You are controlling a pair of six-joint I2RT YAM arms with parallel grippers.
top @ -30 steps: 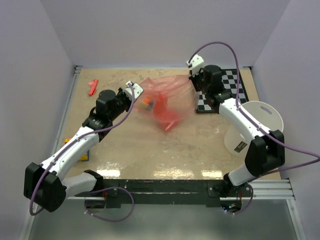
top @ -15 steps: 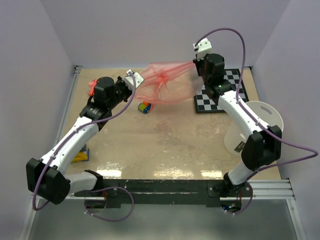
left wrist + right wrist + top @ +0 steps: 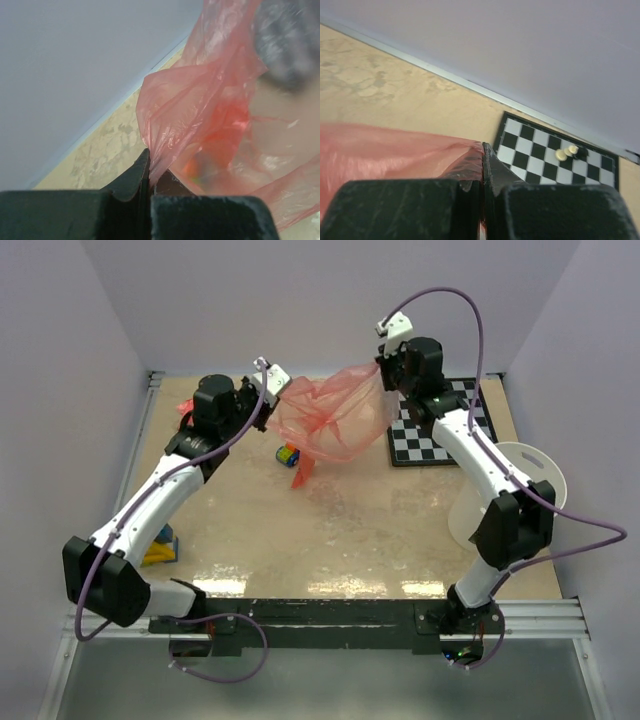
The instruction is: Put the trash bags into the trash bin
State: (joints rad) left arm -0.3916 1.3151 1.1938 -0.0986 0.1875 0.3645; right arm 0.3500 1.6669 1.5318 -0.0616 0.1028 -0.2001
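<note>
Now the left gripper [image 3: 273, 395] is clenched on one edge of the trash bag [image 3: 335, 420] and the right gripper [image 3: 384, 375] on the opposite edge, the film sagging between and below them. The trash bin [image 3: 540, 472] lies well apart, nearward and right of the right gripper, past the checkerboard [image 3: 430, 445] beneath it. The back wall [image 3: 330, 300] stands close behind both.

Bright, even light, with glare on the table [image 3: 330, 586].

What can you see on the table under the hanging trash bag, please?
A small multicoloured block sits on the table by the trash bag's dangling tail; anything beneath the film itself is covered.
</note>
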